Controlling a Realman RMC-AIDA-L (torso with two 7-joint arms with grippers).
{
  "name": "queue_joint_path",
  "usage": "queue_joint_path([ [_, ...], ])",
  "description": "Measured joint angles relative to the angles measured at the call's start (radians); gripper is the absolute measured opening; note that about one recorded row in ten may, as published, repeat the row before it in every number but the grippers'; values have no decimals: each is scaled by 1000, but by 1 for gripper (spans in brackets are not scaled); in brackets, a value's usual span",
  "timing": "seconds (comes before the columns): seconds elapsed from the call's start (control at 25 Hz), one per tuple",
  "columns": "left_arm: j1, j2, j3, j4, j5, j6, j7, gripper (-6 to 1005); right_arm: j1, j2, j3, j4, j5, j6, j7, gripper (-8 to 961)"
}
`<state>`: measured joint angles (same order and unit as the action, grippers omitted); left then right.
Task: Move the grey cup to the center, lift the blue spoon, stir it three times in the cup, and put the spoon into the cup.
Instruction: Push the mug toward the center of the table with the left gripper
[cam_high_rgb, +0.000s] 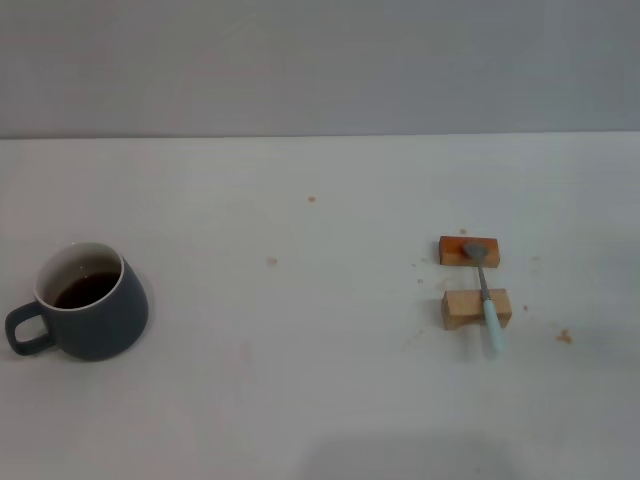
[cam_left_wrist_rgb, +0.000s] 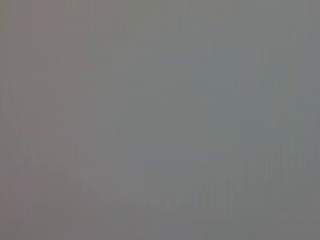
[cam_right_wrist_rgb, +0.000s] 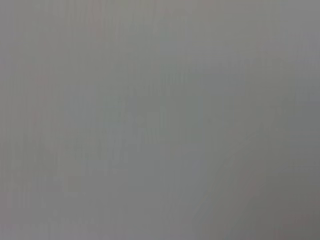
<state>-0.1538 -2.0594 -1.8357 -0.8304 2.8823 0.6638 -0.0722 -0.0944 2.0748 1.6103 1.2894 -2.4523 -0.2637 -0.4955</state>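
Soft, even overhead light leaves the white table (cam_high_rgb: 320, 400) bright with only faint shadows beside the grey cup (cam_high_rgb: 90, 305) and wooden blocks (cam_high_rgb: 470, 280), while both wrist views show featureless grey blur.

A white table (cam_high_rgb: 320, 400) meets a plain grey wall (cam_high_rgb: 320, 60) behind.

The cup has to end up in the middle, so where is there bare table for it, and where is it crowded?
The widest free patch lies between the grey cup at the left and the two wooden blocks at the right. It is crowded only around the blocks, where the blue spoon rests across both.
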Motion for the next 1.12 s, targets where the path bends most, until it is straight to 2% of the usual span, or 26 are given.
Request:
queue_joint_path([
  [0.52,25,3,9,118,6,27,10,7,1,2,-23,-8,0,-34,3,126],
  [0.64,37,3,19,162,6,71,11,9,3,2,-26,-11,1,-38,4,137],
  [0.92,66,3,61,169,7,91,7,14,4,2,-29,-13,0,-63,5,162],
  [1.12,85,2,66,161,6,91,3,155,-3,0,-24,-6,-3,-67,3,179],
])
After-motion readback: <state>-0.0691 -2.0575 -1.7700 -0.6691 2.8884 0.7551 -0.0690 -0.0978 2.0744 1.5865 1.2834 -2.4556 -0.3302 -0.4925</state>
